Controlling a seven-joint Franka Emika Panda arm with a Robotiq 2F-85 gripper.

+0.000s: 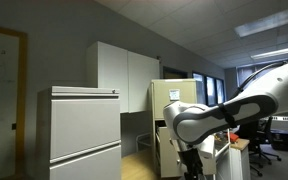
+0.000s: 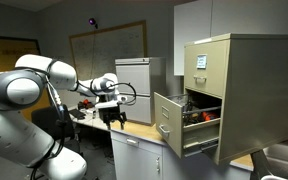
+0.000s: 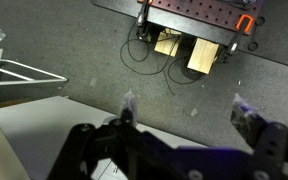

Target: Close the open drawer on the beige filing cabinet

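Note:
The beige filing cabinet point(image 2: 246, 90) stands tall at the right of an exterior view, with a white paper on its upper front. Its drawer point(image 2: 171, 122) stands pulled out to the left, with red things inside. The cabinet also shows behind the arm in an exterior view point(image 1: 176, 100), partly hidden there. My gripper point(image 2: 115, 118) hangs from the arm well to the left of the drawer, apart from it. In the wrist view the gripper point(image 3: 184, 112) is open and empty, its two fingertips wide apart over grey carpet.
A wide pale grey cabinet point(image 1: 84, 135) stands in the foreground, also seen further back point(image 2: 134, 80). White cupboards point(image 1: 124, 75) hang on the wall. A perforated board with wooden blocks point(image 3: 199, 15) beneath it stands raised above the floor. A low white cabinet point(image 2: 144, 160) sits below the drawer.

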